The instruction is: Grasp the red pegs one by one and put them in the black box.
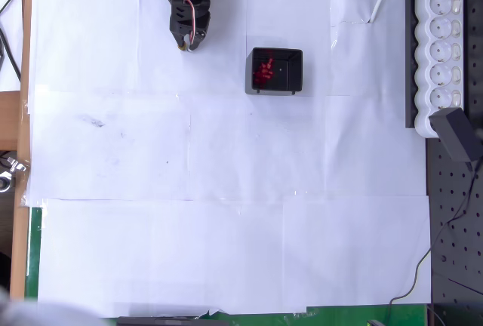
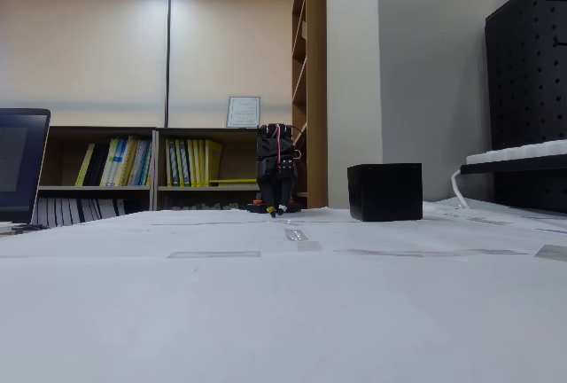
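The black box (image 1: 276, 70) stands on the white paper near the top centre of the overhead view, and several red pegs (image 1: 263, 72) lie bunched in its left half. In the fixed view the black box (image 2: 384, 191) shows side-on, its inside hidden. My gripper (image 1: 185, 44) sits folded at the top of the overhead view, left of the box and apart from it, tips pointing down the picture, fingers together with nothing between them. The fixed view has the gripper (image 2: 277, 212) hanging low over the table at the back.
White paper sheets (image 1: 226, 190) cover the table. A white power strip (image 1: 442, 47) with a black adapter (image 1: 457, 134) lies along the right edge beside a black pegboard (image 1: 456, 213). A laptop (image 2: 19, 175) stands at the left in the fixed view.
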Tool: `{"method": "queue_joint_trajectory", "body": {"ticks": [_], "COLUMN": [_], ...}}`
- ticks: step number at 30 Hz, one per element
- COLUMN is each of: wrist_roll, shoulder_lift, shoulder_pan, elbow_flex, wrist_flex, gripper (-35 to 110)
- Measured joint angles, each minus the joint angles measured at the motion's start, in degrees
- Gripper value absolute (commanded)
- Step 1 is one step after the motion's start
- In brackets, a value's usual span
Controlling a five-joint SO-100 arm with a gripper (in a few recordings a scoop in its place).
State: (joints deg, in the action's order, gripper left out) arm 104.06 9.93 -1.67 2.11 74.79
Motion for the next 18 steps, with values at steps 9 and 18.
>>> {"method": "queue_joint_trajectory", "body": {"ticks": [9,18], "wrist_roll": [0.00,0.00], "shoulder_lift": [0.00,0.00], "shoulder_pan": [-0.97,-0.97], "elbow_flex": [0.00,0.00], "wrist_flex": [0.00,0.00], "gripper": [0,0]}}
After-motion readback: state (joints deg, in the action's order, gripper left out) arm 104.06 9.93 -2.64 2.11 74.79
